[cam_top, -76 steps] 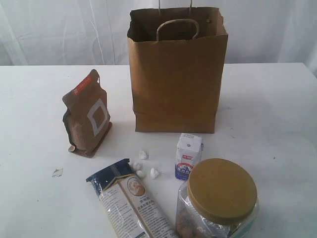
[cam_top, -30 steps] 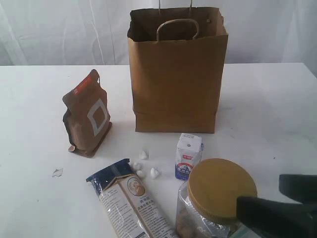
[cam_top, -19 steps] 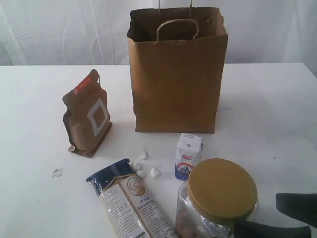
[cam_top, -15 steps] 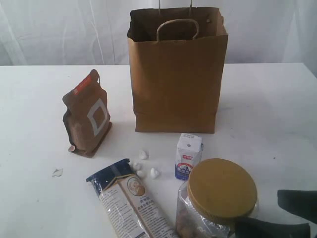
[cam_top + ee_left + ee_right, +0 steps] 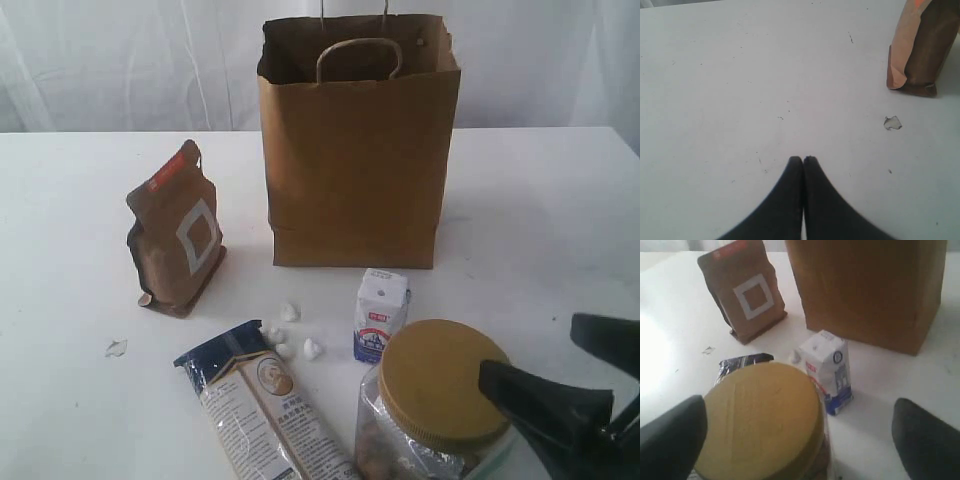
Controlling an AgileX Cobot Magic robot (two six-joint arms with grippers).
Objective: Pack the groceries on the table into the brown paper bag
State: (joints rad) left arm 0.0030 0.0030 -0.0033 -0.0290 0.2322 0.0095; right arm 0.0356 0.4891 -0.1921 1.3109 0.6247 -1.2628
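Table (image 5: 540,200): bag (image 5: 355,150) upright at rear; in front of it pouch (image 5: 177,235), carton (image 5: 381,315), lumps (image 5: 290,312), noodle packet (image 5: 265,400), jar (image 5: 440,385).
Right gripper (image 5: 799,407): spread wide, jar lid near its fingers.
Left gripper (image 5: 803,160): pressed together over bare table, seen only in its wrist view, with scrap (image 5: 892,122) and pouch base.

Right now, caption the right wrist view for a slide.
Open right gripper by tan-lidded jar; white-blue carton and brown paper bag beyond.
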